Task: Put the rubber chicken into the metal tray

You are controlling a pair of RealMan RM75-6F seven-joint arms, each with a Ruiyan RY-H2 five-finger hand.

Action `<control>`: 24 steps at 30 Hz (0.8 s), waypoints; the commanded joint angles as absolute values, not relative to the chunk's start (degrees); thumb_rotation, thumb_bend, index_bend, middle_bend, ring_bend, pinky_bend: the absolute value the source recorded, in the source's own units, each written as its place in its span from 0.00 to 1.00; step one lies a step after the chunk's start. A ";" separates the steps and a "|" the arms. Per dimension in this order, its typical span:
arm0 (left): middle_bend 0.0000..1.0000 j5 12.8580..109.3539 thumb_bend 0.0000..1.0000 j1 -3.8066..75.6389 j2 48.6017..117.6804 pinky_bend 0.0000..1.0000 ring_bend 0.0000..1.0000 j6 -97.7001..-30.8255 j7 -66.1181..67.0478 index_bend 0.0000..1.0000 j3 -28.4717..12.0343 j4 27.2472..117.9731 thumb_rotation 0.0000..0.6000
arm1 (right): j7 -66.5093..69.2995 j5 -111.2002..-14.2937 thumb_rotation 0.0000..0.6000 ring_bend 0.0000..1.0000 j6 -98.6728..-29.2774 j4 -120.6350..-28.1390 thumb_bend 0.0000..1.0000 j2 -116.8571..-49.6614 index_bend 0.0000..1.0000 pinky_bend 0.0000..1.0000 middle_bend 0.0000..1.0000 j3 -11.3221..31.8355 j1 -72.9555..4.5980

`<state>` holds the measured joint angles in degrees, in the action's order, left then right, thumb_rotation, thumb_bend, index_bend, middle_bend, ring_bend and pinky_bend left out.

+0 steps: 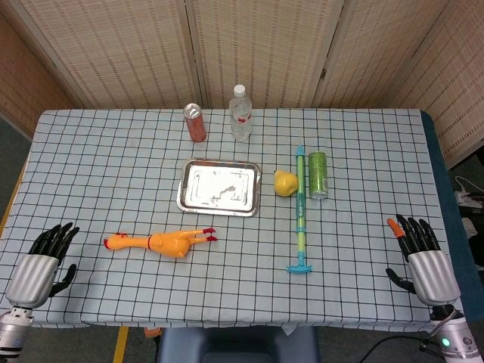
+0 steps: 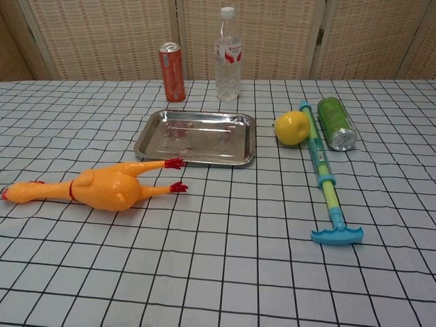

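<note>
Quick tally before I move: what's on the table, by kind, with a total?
Cans: 2, orange-red upright can, green can on its side
Clear plastic bottle: 1
Metal tray: 1
Yellow rubber chicken: 1
Yellow lemon: 1
Blue-green water pump toy: 1
Total: 7

I see bare table between my left hand [image 1: 47, 257] and the rubber chicken [image 1: 160, 242], so nothing blocks that way. The metal tray [image 1: 219, 206] sits just past the chicken's feet with open cloth between. Behind the tray stand a red can [image 1: 195, 122] and a water bottle [image 1: 240, 112]. A lemon [image 1: 285, 183] and a long pump toy [image 1: 301, 212] lie on the tray's right.
</note>
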<state>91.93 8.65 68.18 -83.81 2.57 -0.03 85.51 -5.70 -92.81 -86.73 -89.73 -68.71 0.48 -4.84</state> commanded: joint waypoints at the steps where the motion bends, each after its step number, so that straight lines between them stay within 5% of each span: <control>1: 0.00 91.92 0.47 8.77 68.15 0.11 0.00 -83.37 2.68 0.00 0.22 85.66 1.00 | -6.04 -93.09 1.00 0.00 -86.72 -89.80 0.14 -68.87 0.00 0.00 0.00 0.39 -4.85; 10: 0.00 96.17 0.43 13.45 69.70 0.11 0.00 -77.44 0.76 0.00 1.78 85.17 1.00 | -6.13 -92.83 1.00 0.00 -86.35 -90.47 0.14 -68.51 0.00 0.00 0.00 0.40 -4.85; 24: 0.00 88.29 0.41 26.61 75.79 0.12 0.00 -57.48 6.89 0.00 -3.16 85.37 1.00 | -6.36 -91.16 1.00 0.00 -83.75 -90.06 0.14 -68.51 0.00 0.00 0.00 0.48 -5.57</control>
<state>89.61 25.24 74.73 -59.04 6.17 -2.44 85.96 -6.35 -91.17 -83.76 -90.07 -68.50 0.47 -5.56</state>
